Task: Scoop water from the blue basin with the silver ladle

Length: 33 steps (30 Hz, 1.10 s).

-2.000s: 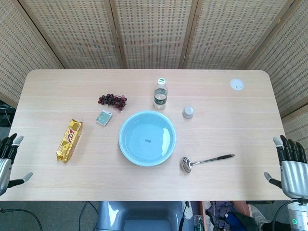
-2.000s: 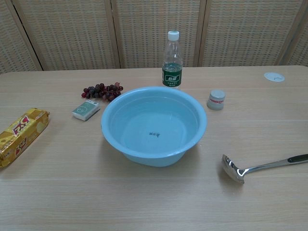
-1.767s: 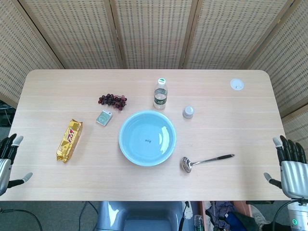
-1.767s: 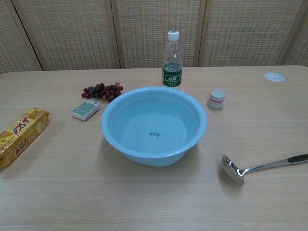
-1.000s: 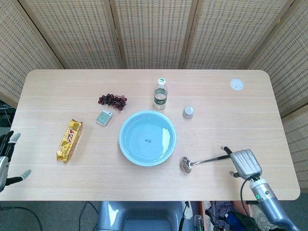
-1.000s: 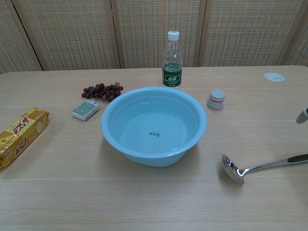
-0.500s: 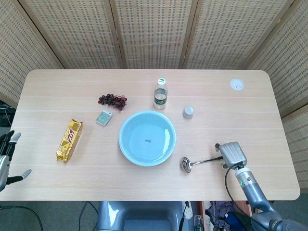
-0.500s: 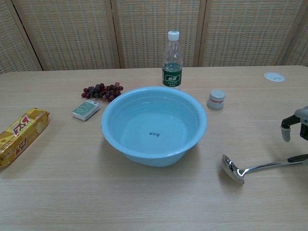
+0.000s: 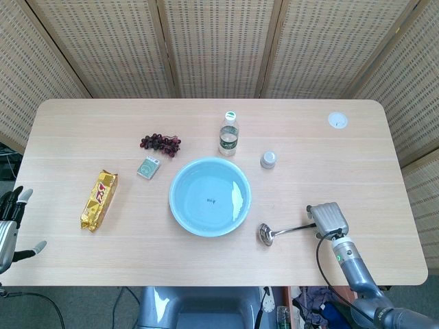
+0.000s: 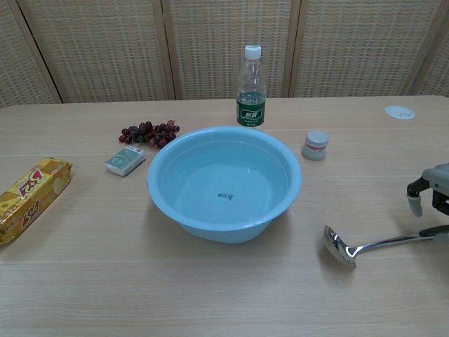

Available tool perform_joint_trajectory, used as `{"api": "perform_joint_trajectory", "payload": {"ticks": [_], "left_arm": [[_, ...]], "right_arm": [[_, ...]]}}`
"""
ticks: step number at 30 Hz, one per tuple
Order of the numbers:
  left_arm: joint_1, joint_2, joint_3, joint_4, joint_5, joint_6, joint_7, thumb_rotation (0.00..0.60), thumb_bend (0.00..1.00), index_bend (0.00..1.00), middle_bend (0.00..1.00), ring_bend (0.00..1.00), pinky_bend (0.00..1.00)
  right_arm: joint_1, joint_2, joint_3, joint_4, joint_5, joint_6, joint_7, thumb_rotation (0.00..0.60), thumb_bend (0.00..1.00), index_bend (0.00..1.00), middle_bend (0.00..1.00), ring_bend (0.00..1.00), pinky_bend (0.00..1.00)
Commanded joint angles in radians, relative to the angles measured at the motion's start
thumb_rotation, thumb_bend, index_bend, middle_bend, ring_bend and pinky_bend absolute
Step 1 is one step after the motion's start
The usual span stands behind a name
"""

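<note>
Head view. The blue basin (image 9: 210,196) sits at the centre of the surface (image 9: 82,130), holding water. The silver ladle (image 9: 288,229) lies at the basin's 4 o'clock, bowl toward the basin, handle running out to 3 o'clock. The right hand (image 9: 327,218) is over the handle's far end, seen from its back; whether its fingers grip the handle or are apart cannot be told. Around the basin: a water bottle (image 9: 229,133) stands upright at 12 o'clock just beyond the rim, a small jar (image 9: 268,160) at 2 o'clock, a bunch of grapes (image 9: 160,142) and a small green box (image 9: 148,167) at 10 to 11 o'clock, a gold snack packet (image 9: 99,199) well apart at 9 o'clock. A white disc (image 9: 337,120) lies near the far right corner. The left hand (image 9: 9,226) hangs off the surface's left edge, fingers apart, holding nothing. Bare surface lies between ladle and basin and along the near edge.

Chest view. The ladle (image 10: 382,243) runs off the frame's right edge; the right hand (image 10: 429,188) shows only partly just above its handle. The basin (image 10: 224,182) stands in front of the bottle (image 10: 251,88).
</note>
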Motion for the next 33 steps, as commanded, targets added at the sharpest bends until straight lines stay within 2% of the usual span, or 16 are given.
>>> {"api": "perform_joint_trajectory", "payload": {"ticks": [1, 7, 21, 33], "left_arm": [[0.001, -0.003, 0.0, 0.0, 0.0, 0.003, 0.005, 0.6, 0.0, 0.0, 0.0, 0.0, 0.0], [0.001, -0.006, -0.001, 0.002, -0.003, 0.004, 0.008, 0.6, 0.0, 0.0, 0.0, 0.0, 0.0], [-0.006, -0.017, -0.002, 0.003, -0.018, -0.007, 0.029, 0.6, 0.0, 0.0, 0.0, 0.0, 0.0], [-0.01, -0.023, -0.004, 0.007, -0.031, -0.012, 0.04, 0.6, 0.0, 0.0, 0.0, 0.0, 0.0]], "right_arm": [[0.005, -0.012, -0.003, 0.008, 0.012, -0.002, -0.013, 0.6, 0.23, 0.48, 0.91, 0.89, 1.0], [0.011, -0.03, -0.008, 0.028, 0.031, -0.007, -0.028, 0.6, 0.28, 0.48, 0.91, 0.89, 1.0], [0.025, -0.057, -0.019, 0.077, 0.026, -0.003, -0.021, 0.6, 0.28, 0.48, 0.91, 0.89, 1.0], [0.034, -0.073, -0.028, 0.101, 0.067, -0.026, -0.062, 0.6, 0.31, 0.48, 0.91, 0.89, 1.0]]}}
